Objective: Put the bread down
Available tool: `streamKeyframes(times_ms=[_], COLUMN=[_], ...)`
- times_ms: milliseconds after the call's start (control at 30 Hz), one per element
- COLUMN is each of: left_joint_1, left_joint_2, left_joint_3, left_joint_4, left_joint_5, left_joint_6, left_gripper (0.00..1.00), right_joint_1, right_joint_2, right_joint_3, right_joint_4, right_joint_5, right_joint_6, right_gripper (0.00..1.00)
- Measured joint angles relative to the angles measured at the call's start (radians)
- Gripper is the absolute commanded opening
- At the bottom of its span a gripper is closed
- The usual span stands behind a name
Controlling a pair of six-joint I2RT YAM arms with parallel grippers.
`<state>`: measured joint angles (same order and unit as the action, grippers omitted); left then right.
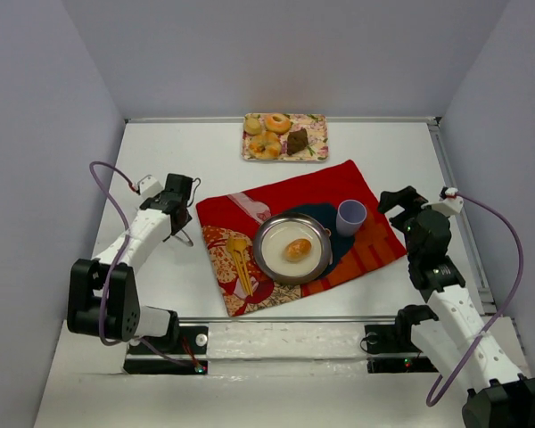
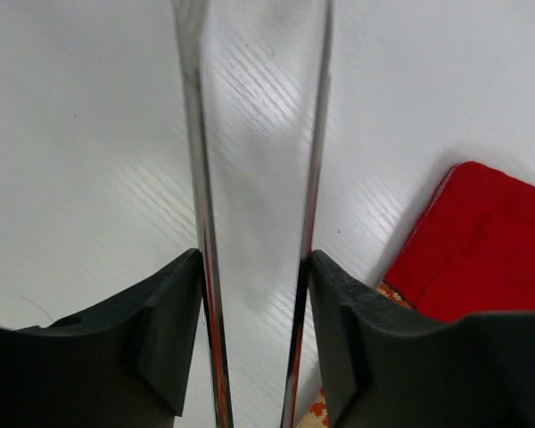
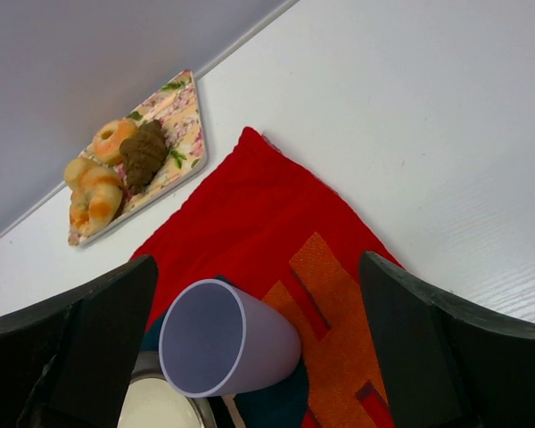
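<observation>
The bread (image 1: 297,249), a small golden-brown oval roll, lies in the middle of the round metal plate (image 1: 266,234) on the red cloth (image 1: 339,183). My left gripper (image 1: 180,212) is left of the cloth over the white table, partly open around metal tongs (image 1: 188,235). In the left wrist view the two tong arms (image 2: 196,134) run up between my fingers (image 2: 254,267), with nothing between their tips. My right gripper (image 1: 395,203) is open and empty just right of the lilac cup (image 1: 351,215). The cup (image 3: 214,339) shows between its jaws (image 3: 257,266).
A floral tray (image 1: 247,153) at the back holds doughnuts and a dark brown cake piece; it also shows in the right wrist view (image 3: 183,107). Wooden cutlery (image 1: 241,263) lies on the cloth left of the plate. Walls enclose the table.
</observation>
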<state>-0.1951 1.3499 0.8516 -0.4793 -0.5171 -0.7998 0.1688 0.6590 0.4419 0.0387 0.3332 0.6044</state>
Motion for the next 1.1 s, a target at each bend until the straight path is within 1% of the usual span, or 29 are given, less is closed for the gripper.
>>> streamKeyframes(times_ms=[33, 67, 100, 133, 167, 200, 433, 567, 667, 733, 833, 867, 933, 1000, 1100], left_joint_1=[0.003, 0.005, 0.008, 0.008, 0.008, 0.010, 0.019, 0.018, -0.003, -0.040, -0.089, -0.094, -0.095, -0.094, -0.094], left_joint_2=[0.001, 0.001, 0.001, 0.001, 0.001, 0.001, -0.011, -0.079, -0.203, -0.323, -0.548, -0.634, -0.747, -0.832, -0.839], left_joint_3=[-0.008, -0.014, -0.020, -0.025, -0.029, -0.033, -0.042, -0.041, -0.028, -0.014, -0.005, -0.008, -0.022, -0.044, -0.076], left_joint_4=[0.007, 0.009, 0.011, 0.010, 0.008, 0.008, -0.015, -0.041, -0.057, -0.039, 0.038, 0.077, 0.137, 0.188, 0.211], left_joint_5=[0.004, 0.008, 0.010, 0.010, 0.011, 0.008, 0.011, 0.031, 0.040, 0.050, 0.090, 0.106, 0.118, 0.126, 0.135], left_joint_6=[0.002, 0.003, 0.004, 0.000, -0.007, -0.014, -0.045, -0.050, -0.048, -0.037, -0.005, 0.014, 0.032, 0.045, 0.053], left_gripper=[0.67, 0.79, 0.84, 0.92, 0.97, 0.98, 0.99, 0.99, 0.99, 0.99, 0.99, 0.99, 0.99, 0.99, 0.99], right_joint_1=[0.000, 0.000, 0.000, 0.000, 0.000, 0.000, 0.000, 0.000, 0.000, 0.000, 0.000, 0.000, 0.000, 0.000, 0.000], right_joint_2=[0.001, 0.002, 0.003, 0.003, 0.003, 0.003, 0.002, -0.005, -0.011, -0.011, -0.010, -0.009, -0.008, -0.011, -0.026], right_joint_3=[0.000, 0.000, 0.000, 0.000, 0.000, 0.000, 0.000, 0.000, 0.000, 0.000, 0.002, 0.007, 0.021, 0.040, 0.060], right_joint_4=[0.000, 0.000, 0.000, 0.000, 0.000, 0.000, 0.000, 0.000, 0.000, -0.002, -0.020, -0.039, -0.073, -0.100, -0.119], right_joint_5=[0.000, 0.000, 0.000, 0.000, 0.000, 0.000, 0.000, -0.001, 0.000, 0.003, 0.016, 0.019, 0.021, 0.021, 0.020], right_joint_6=[0.000, -0.001, -0.002, -0.002, -0.003, -0.003, -0.003, -0.006, -0.006, -0.006, -0.004, -0.002, 0.000, 0.002, 0.002], right_gripper=[1.00, 1.00, 1.00, 1.00, 1.00, 1.00, 1.00, 1.00, 1.00, 1.00, 1.00, 1.00, 1.00, 1.00, 1.00])
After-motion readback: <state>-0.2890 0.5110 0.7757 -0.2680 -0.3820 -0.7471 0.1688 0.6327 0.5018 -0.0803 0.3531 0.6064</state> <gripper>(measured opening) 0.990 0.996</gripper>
